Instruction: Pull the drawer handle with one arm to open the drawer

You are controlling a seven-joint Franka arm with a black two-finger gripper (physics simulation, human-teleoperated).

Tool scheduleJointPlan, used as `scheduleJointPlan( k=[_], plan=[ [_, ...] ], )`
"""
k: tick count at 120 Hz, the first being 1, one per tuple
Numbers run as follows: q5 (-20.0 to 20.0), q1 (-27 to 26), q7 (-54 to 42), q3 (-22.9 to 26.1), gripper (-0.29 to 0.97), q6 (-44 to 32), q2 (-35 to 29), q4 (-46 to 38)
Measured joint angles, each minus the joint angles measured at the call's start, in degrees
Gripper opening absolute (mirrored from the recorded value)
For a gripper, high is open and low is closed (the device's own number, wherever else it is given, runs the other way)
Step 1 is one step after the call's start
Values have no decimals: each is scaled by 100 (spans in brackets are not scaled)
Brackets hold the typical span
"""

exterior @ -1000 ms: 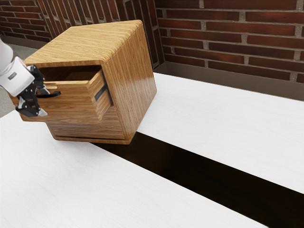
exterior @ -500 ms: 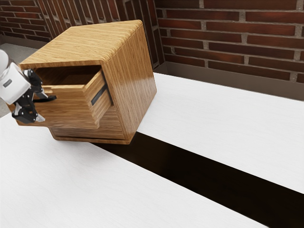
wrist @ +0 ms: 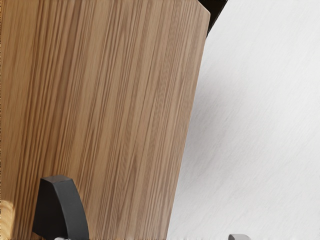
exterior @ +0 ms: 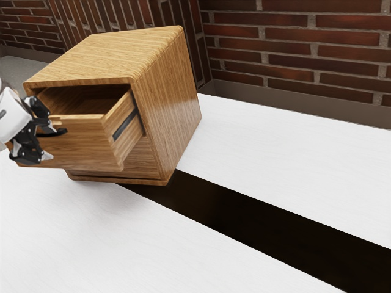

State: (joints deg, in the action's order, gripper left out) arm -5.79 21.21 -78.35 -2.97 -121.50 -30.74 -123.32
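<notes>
A wooden cabinet [exterior: 165, 85] stands at the table's back left. Its top drawer [exterior: 85, 143] is partly pulled out toward the exterior view's left, and its hollow inside shows. The black gripper [exterior: 32, 133] is at the drawer's front. Its fingers stand apart, one above and one below the dark handle [exterior: 56, 130], so I read it as open around the handle. In the wrist view the drawer front [wrist: 100, 100] is close under my hand, and one black end of the handle [wrist: 57, 207] shows by a grey fingertip [wrist: 239, 236].
The white table [exterior: 275, 152] is split by a dark gap [exterior: 244, 213] running diagonally below the cabinet. A brick wall [exterior: 293, 43] closes the back. Bare table surface [wrist: 260, 125] lies beside the drawer front.
The gripper has moved toward the exterior view's left and the drawer has slid further out of the cabinet with it. The cabinet itself has stayed put.
</notes>
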Motion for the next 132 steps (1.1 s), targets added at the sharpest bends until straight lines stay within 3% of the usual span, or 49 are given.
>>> scheduleJointPlan(
  k=[29,49,52,64,86,98,109,122,132],
  plan=[
    [0,59,13,47,29,33,-247,-220],
    [13,143,27,171,14,40,-377,-235],
    [10,127,30,179,21,34,-394,-217],
    [22,102,33,283,32,60,-469,-35],
    [158,113,52,466,44,141,-506,389],
    [311,33,166,664,53,658,61,1483],
    [314,-612,386,597,58,1509,1037,2769],
    [240,-2176,751,-450,62,2522,1965,3592],
    [208,-2750,1255,-819,64,3213,2229,3965]
  ],
)
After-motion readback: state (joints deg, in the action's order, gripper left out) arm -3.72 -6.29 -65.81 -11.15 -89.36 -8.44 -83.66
